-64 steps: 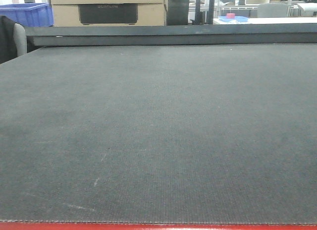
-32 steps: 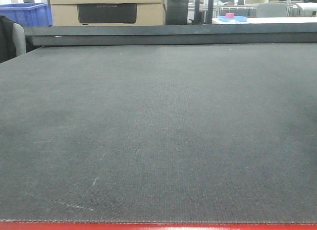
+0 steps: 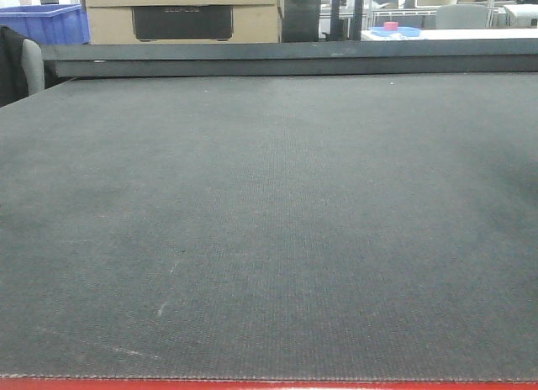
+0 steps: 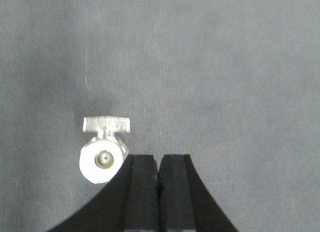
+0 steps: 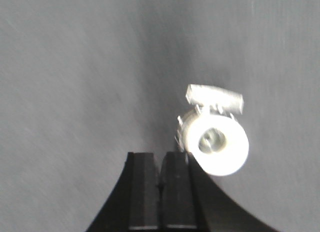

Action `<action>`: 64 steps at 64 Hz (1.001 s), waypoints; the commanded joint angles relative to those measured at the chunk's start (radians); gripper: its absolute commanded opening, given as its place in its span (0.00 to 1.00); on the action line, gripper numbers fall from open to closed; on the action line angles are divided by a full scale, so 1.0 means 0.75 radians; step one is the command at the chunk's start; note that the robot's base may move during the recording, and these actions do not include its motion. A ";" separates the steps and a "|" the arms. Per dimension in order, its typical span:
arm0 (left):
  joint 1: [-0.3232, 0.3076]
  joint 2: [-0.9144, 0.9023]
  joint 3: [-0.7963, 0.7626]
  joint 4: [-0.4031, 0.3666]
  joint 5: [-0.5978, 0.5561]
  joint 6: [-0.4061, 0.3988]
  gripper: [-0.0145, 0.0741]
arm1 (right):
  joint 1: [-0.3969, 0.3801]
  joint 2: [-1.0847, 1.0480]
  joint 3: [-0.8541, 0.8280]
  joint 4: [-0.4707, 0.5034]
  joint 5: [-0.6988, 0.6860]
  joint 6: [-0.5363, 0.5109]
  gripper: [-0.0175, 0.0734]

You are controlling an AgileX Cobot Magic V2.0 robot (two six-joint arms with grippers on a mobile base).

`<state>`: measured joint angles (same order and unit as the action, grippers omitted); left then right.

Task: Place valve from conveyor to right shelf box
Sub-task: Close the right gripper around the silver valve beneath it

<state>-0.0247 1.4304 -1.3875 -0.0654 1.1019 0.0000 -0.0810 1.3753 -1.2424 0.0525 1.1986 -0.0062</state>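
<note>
The conveyor (image 3: 269, 222), a wide flat belt of dark grey woven material with a red edge strip (image 3: 269, 384) along its near side and a dark rail (image 3: 294, 60) at the far side, shows no part and no arm in the front view. A blue plastic bin (image 3: 46, 22) and stacked brown cardboard boxes (image 3: 181, 12) stand beyond the rail. The right shelf box is not in sight.

From the left wrist, the left gripper (image 4: 159, 159), a pair of black padded fingers, is clenched with its pads pressed together and nothing between them. A small silver metal valve (image 4: 102, 154) with a flat bar handle lies on the belt just left of those fingers, its round end facing the camera. It sits outside the jaws, so it is not held.

From the right wrist, the right gripper (image 5: 161, 157), also black and padded, is likewise clenched on nothing. A blurred silver valve (image 5: 215, 139) shows just right of its fingers, close against the outer edge of 1 finger. Contact cannot be judged through the blur.

Whether the 2 wrist views show 1 valve or 2 cannot be told.

The task appears to be at its start: the valve lies on the conveyor, ungrasped. The right arm is probably the natural choice, since the box is on the right. Its jaws would need to open and centre over the valve's body before closing.
</note>
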 commanded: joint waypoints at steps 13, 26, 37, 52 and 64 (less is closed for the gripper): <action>0.004 0.022 -0.017 -0.014 0.013 -0.017 0.04 | -0.010 0.118 -0.039 -0.026 0.016 -0.028 0.26; 0.004 0.022 -0.017 -0.014 0.013 -0.017 0.04 | -0.016 0.125 -0.039 -0.028 -0.043 -0.028 0.65; 0.004 0.021 -0.017 -0.014 0.018 -0.017 0.04 | -0.099 0.152 -0.039 -0.024 -0.016 -0.028 0.66; 0.004 0.021 -0.017 -0.014 0.010 -0.017 0.04 | -0.144 0.215 -0.030 -0.016 -0.036 -0.074 0.66; 0.004 0.021 -0.017 -0.014 0.015 -0.017 0.04 | -0.141 0.289 0.029 -0.014 -0.099 -0.074 0.66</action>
<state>-0.0247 1.4448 -1.3917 -0.0672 1.1156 0.0000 -0.1840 1.5707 -1.2432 0.0462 1.1422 -0.0507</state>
